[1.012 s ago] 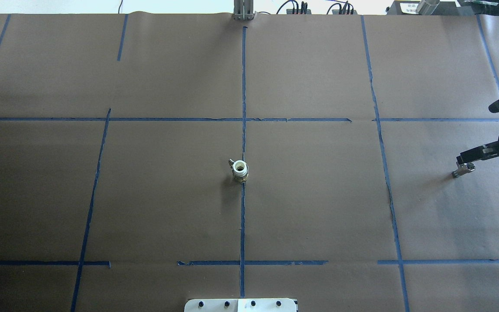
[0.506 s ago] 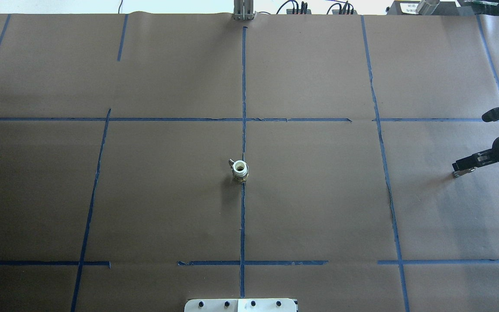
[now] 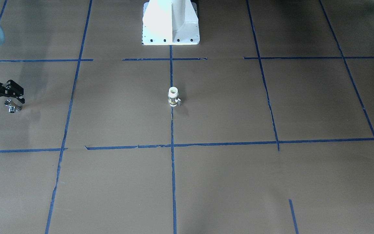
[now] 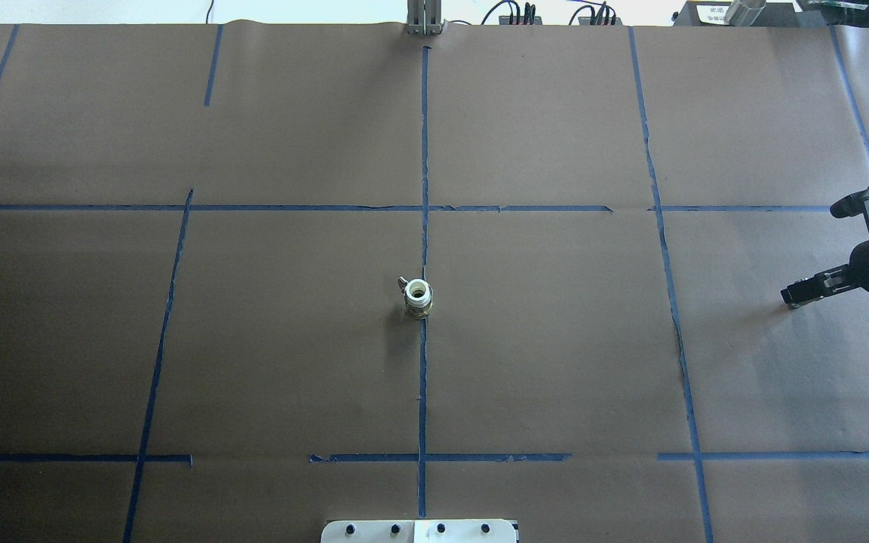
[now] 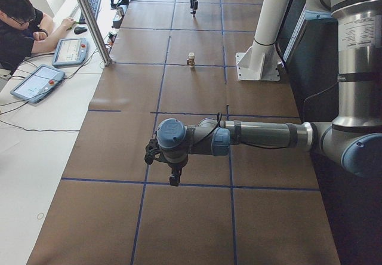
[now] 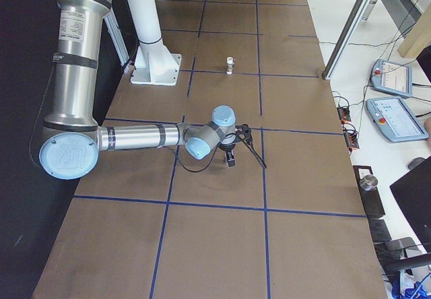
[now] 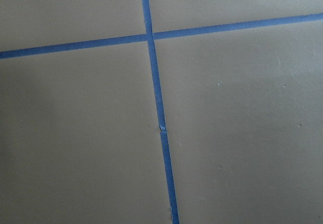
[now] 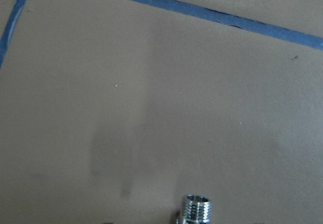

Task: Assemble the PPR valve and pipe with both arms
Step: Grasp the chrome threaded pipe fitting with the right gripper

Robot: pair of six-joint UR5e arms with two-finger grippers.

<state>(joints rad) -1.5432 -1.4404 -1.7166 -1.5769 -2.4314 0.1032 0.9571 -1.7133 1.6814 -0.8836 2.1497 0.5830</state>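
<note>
The PPR valve (image 4: 418, 296) stands upright on the centre tape line, white end up and side stub to the left; it also shows in the front view (image 3: 173, 97). The small chrome pipe (image 3: 11, 108) lies on the paper at the robot's far right. Its threaded end shows at the bottom of the right wrist view (image 8: 198, 211). My right gripper (image 3: 7, 101) hangs just over the pipe with its fingers spread, open. In the overhead view the right gripper (image 4: 795, 294) covers the pipe. My left gripper (image 5: 173, 178) shows only in the exterior left view, above bare paper; I cannot tell its state.
Brown paper with blue tape lines (image 4: 423, 377) covers the table. The robot's white base plate (image 3: 170, 22) stands at the near middle edge. A metal post (image 5: 89, 20) and operator tablets (image 5: 36, 81) are on the far side; a person (image 5: 18, 29) sits there.
My right gripper has moved a little toward the table's middle and come over the pipe, which showed beside it in the overhead view earlier and is now covered. The valve has not moved.
</note>
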